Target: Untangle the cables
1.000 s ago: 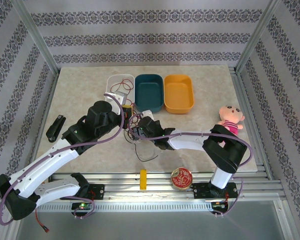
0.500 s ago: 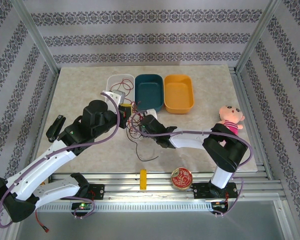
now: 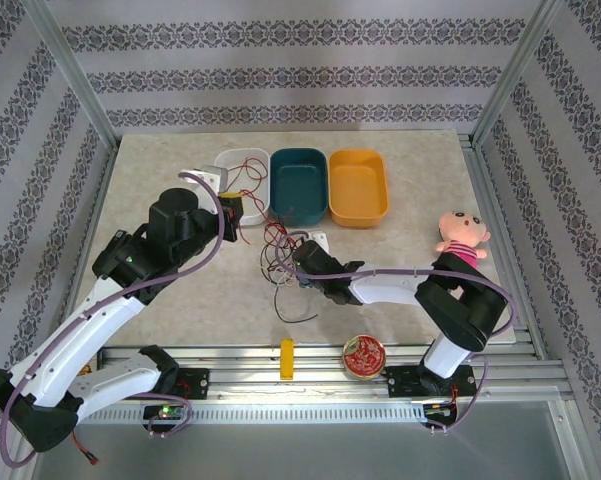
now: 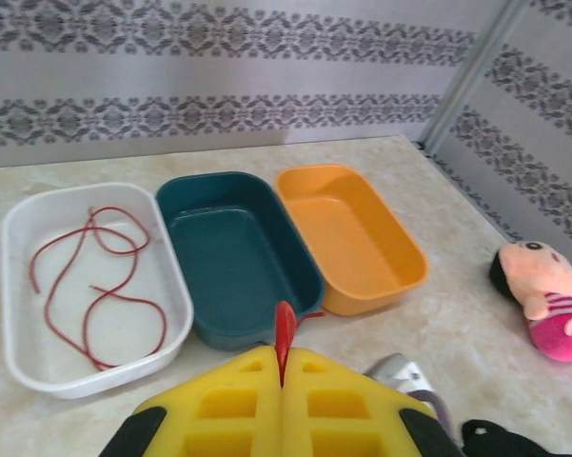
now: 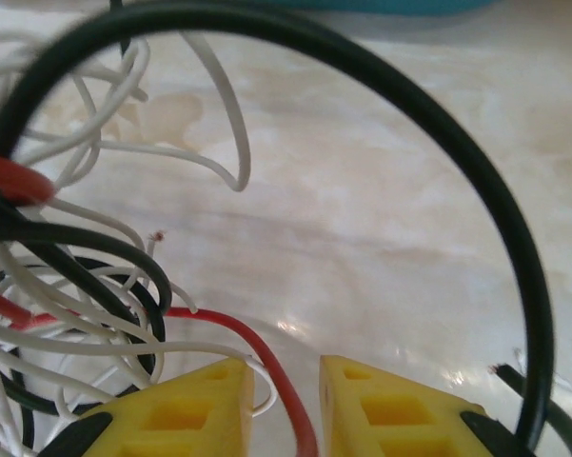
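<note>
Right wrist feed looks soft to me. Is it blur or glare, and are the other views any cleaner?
Right wrist: the nearest black cable is smeared out of focus, and glare spots the table. Left wrist: teal tray sharp, left gripper slightly soft. Top external: even light, soft shadows.

Striped patterned walls [image 3: 280, 75], marble table [image 3: 420, 185], metal frame [image 3: 73, 75]

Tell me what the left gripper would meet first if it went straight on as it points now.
Probably the patterned back wall beyond the bins, straight ahead of the left gripper, shut on a red cable; depth is unclear.
</note>
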`<act>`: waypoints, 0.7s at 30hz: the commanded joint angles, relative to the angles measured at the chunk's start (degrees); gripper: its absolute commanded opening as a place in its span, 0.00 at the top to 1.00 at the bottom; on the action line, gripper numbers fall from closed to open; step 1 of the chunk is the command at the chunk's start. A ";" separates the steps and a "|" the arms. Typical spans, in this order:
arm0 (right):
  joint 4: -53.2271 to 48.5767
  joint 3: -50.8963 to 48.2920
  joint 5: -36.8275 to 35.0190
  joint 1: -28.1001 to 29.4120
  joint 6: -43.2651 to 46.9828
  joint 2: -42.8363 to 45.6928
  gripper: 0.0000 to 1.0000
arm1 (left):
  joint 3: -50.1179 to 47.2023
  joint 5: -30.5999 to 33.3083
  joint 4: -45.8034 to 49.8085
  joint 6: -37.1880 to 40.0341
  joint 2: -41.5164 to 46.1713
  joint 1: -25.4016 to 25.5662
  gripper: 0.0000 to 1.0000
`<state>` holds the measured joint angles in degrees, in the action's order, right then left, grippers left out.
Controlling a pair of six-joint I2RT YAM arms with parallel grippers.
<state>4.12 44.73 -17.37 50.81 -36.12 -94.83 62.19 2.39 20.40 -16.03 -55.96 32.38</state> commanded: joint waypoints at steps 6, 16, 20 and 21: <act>-4.75 -4.73 -1.71 -2.76 -3.91 5.33 0.72 | 2.40 1.57 1.83 0.54 3.40 -4.58 1.00; -3.96 -4.77 2.49 -3.71 -0.19 10.38 0.54 | 3.61 -13.62 0.38 2.62 0.94 -4.70 1.00; -3.16 -3.67 5.31 -3.43 4.52 14.58 0.44 | 4.27 -15.04 1.87 3.26 -1.08 -4.70 1.00; -3.28 -3.46 5.56 -3.29 5.86 16.11 0.43 | 4.39 -15.79 1.92 3.29 -1.47 -4.63 1.00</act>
<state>-0.21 40.21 -13.89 47.37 -34.57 -82.17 64.75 -9.63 22.24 -14.39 -56.88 28.38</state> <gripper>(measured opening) 0.567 0.041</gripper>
